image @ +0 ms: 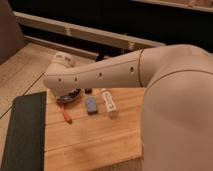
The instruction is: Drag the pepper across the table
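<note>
The robot's thick white arm point(115, 72) reaches in from the right and crosses above the far part of the table point(100, 147), a light wooden top made of parallel planks. Its rounded end hangs over the table's far left corner. The gripper point(68, 95) sits beneath that end and is mostly hidden by it. A dark bowl shows there, on the wood. The gripper is partly open, but whether it has hold of anything cannot be told.

The pepper point(66, 115), slim and red-orange, lies flat on the table just in front of the dark bowl, set at a slant with its near end pointing toward the right. Whether the two touch cannot be told.

To the right of the pepper lies a small blue-grey block point(91, 105), near it but apart. Right of the block, a white tube-shaped bottle point(109, 103) lies on its side, partly under the arm. A dark grey mat point(22, 132) runs along the table's left edge.
</note>
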Controlling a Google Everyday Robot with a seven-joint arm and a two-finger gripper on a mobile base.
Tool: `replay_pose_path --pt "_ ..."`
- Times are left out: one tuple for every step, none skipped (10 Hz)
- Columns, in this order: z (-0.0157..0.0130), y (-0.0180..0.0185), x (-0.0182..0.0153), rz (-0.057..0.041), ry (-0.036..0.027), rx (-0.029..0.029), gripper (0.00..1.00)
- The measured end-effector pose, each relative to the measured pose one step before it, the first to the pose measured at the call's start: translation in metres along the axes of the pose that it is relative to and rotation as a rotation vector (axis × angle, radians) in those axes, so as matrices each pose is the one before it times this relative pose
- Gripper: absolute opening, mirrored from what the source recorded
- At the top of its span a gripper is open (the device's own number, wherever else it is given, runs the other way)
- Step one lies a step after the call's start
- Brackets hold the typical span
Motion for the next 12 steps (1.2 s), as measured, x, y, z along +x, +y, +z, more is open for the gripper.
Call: replay_pose_path --pt "0.01202 -0.00011 0.01295 0.00261 0.01852 -0.00462 0.65" --pt "0.00913 -0.00521 0.00641 0.02739 0.01555 0.00720 0.65" --pt "0.00758 -0.00712 0.00438 0.02598 0.01416 0.01238 0.65" --pt "0.00792 -0.00267 0.00241 0.02016 0.01411 0.00990 0.65" --pt "0.00477 0.00202 0.00064 0.00372 0.00902 0.00351 0.65" --pt "0.00679 0.00805 0.00182 -0.00324 0.01443 -0.00006 0.65" --pt "0.00391 0.00406 0.00211 -0.00017 0.01000 0.00025 0.65" --pt "0.00854 0.00650 0.00648 0.00102 0.02392 0.00426 0.65" --pt "0.00732 0.00338 0.00539 0.00424 0.01992 0.00448 0.65" --pt "0.00342 0.00126 0.00193 0.00352 0.00849 0.00170 0.65" --pt "0.00908 0.00337 0.00491 0.00882 0.02423 0.00319 0.65" --pt "0.00743 0.00235 0.00257 0.00718 0.02062 0.00075 0.65"
